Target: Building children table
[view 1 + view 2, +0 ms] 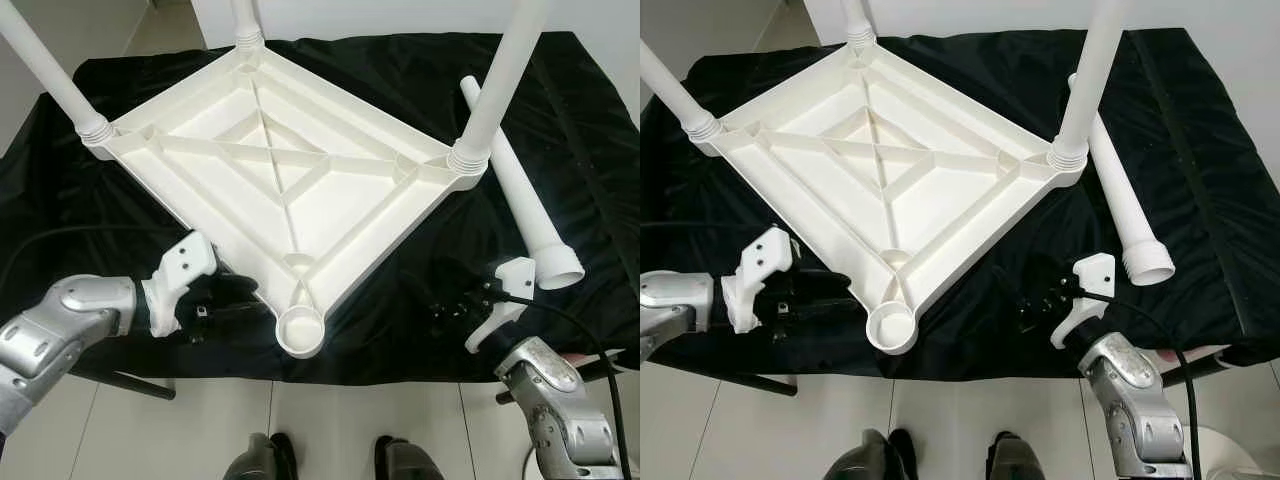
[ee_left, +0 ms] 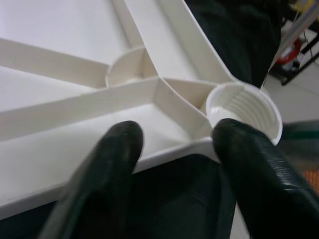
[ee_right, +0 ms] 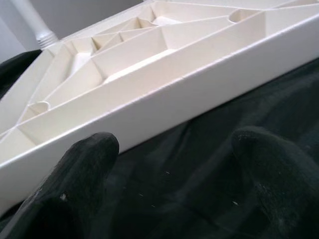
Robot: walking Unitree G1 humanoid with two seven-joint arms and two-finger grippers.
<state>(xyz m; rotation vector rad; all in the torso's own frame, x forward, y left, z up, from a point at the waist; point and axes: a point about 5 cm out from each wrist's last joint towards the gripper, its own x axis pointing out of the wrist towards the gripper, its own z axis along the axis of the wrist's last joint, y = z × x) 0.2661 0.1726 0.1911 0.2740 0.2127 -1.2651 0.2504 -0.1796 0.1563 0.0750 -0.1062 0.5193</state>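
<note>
A white plastic tabletop (image 1: 215, 125) lies upside down on a black cloth. Three white legs stand screwed into its corners: left leg (image 1: 50, 75), far leg (image 1: 245, 20) and right leg (image 1: 500, 85). The near corner socket (image 1: 300, 330) is empty, and its threaded inside shows in the left wrist view (image 2: 244, 109). A loose white leg (image 1: 520, 190) lies on the cloth to the right. My left gripper (image 1: 225, 298) is open, low at the tabletop's near-left edge, just left of the socket. My right gripper (image 1: 450, 308) is open over the cloth, facing the near-right edge (image 3: 164, 94).
The black cloth (image 1: 400, 80) covers the whole work table, whose front edge runs just behind my grippers. Pale tiled floor (image 1: 330, 420) and my feet (image 1: 260, 460) lie below. A black cable (image 1: 590, 340) loops from my right wrist.
</note>
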